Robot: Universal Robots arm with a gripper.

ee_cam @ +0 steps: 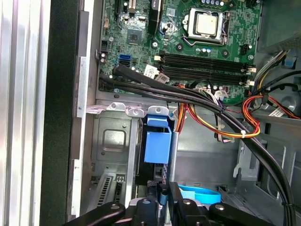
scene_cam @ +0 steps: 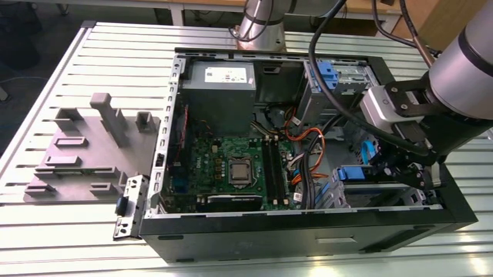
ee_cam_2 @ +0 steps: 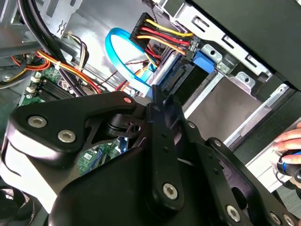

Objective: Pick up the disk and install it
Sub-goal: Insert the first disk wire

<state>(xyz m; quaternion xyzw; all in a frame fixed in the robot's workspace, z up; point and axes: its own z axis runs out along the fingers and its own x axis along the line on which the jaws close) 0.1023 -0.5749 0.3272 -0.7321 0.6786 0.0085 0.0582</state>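
Observation:
The disk [ee_cam_2: 178, 77] stands on edge inside the metal drive cage [ee_cam: 113, 141] at the front corner of the open computer case. Its connector end shows in the second wrist view, with a blue plastic piece [ee_cam_2: 207, 59] beside it. In the first wrist view the disk is a dark strip [ee_cam: 149, 165] under that blue piece [ee_cam: 157, 141]. My gripper [ee_cam_2: 154, 94] is slightly open, its black fingers close together, with the tips right at the disk's connector end. I cannot tell whether they touch it. In the exterior view the gripper [scene_cam: 389, 172] hangs inside the case beside the cage [scene_cam: 370, 193].
Red, yellow and orange power wires [ee_cam_2: 160, 35] and a blue data cable [ee_cam_2: 124, 56] run close to the fingertips. Thick black cables [ee_cam: 197, 101] cross over the motherboard [ee_cam: 188, 42]. A person's hand [ee_cam_2: 288, 141] rests outside the case. A grey fixture [scene_cam: 85, 150] sits on the table at the exterior view's left.

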